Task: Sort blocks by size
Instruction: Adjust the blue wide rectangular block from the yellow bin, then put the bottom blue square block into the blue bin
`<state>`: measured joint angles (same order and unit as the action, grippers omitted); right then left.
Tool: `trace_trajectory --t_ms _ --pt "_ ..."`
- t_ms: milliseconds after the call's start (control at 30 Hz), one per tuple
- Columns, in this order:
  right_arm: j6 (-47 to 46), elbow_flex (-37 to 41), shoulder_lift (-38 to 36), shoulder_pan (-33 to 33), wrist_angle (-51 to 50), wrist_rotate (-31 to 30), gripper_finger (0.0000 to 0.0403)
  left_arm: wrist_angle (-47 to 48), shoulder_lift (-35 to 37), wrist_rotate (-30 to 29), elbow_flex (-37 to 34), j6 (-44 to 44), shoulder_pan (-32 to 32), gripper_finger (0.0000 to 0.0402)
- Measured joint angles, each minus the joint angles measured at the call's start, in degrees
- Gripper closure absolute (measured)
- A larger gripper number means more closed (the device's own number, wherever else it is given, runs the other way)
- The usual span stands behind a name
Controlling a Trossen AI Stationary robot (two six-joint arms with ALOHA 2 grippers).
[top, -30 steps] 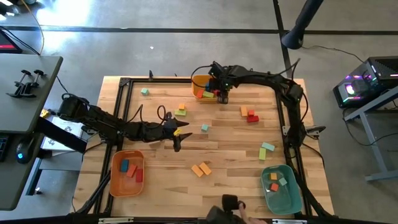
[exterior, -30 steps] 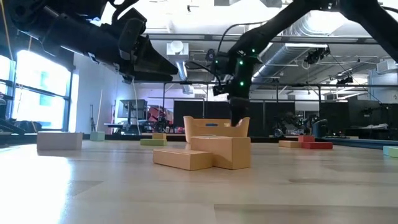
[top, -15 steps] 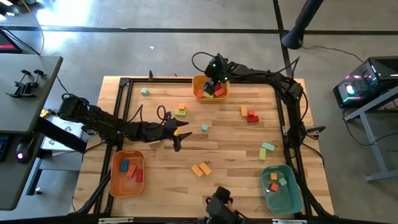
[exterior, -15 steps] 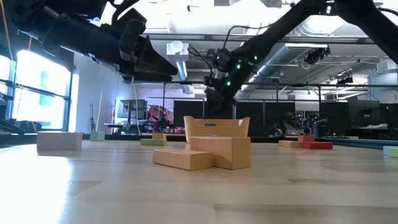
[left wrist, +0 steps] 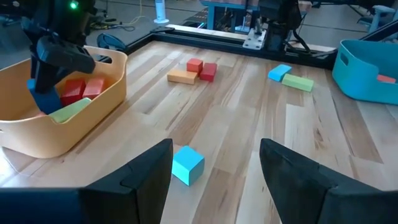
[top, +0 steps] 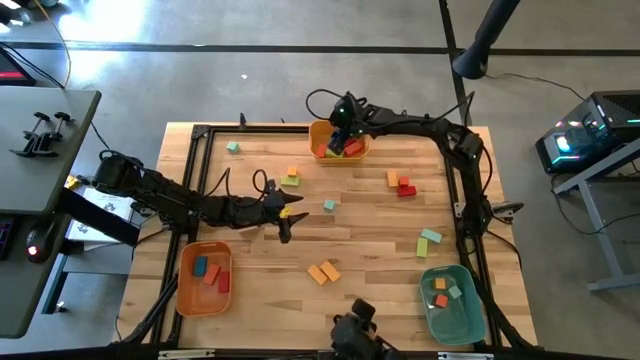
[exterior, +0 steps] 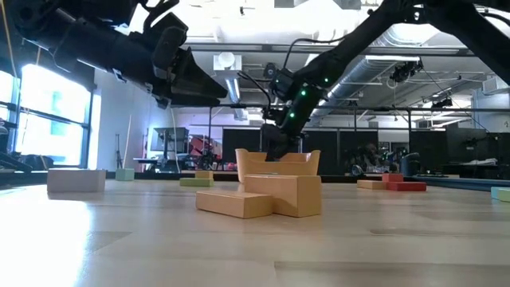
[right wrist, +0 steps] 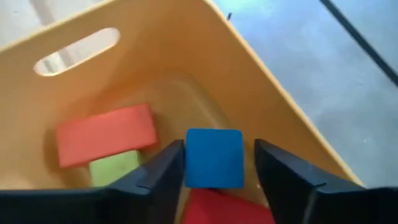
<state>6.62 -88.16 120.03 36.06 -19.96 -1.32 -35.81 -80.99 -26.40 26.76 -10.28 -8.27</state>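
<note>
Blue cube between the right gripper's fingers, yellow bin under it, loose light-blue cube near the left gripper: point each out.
Blue wooden cube (right wrist: pixel 214 157), right wrist view, centre of its facing side.
Yellow plastic bin (right wrist: pixel 261 93), right wrist view, inner side wall.
Light-blue wooden cube (left wrist: pixel 187 164), left wrist view, its top face.

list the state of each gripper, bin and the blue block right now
right gripper: over the yellow bin, shut on the blue block
blue block: held between the fingers, inside the bin
yellow bin: upright, holding red and green blocks
left gripper: open, empty, above the teal cube
teal cube: loose on the table
</note>
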Motion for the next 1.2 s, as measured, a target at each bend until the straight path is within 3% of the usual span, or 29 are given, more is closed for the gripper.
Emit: trace_trajectory --t_ms 200,367,667,867,1067,1200 --pt "1.1 0.0 -0.9 0.1 0.7 2.4 0.0303 0.1 0.0 0.0 0.0 0.0 0.0 0.0174" --pt "-0.3 0.0 -3.6 0.1 1.9 4.6 0.0344 0.9 0.0 0.0 0.0 -0.2 0.0 0.0174" --pt "-0.4 0.1 -4.5 1.8 0.1 4.5 0.0361 2.2 0.0 0.0 0.0 -2.5 -0.7 0.0174" --pt "2.5 0.4 -6.3 0.0 -8.1 2.3 0.0361 2.1 0.0 -2.2 0.0 -2.6 -2.8 0.0174" --pt "8.8 10.9 -17.6 -10.6 -1.4 -8.2 0.0377 2.2 0.0 -6.3 0.0 -3.7 -5.4 0.0174" --pt "9.3 25.6 -28.7 -18.1 8.2 -8.8 0.0398 2.1 0.0 -8.3 0.0 -4.2 -6.5 0.0174"
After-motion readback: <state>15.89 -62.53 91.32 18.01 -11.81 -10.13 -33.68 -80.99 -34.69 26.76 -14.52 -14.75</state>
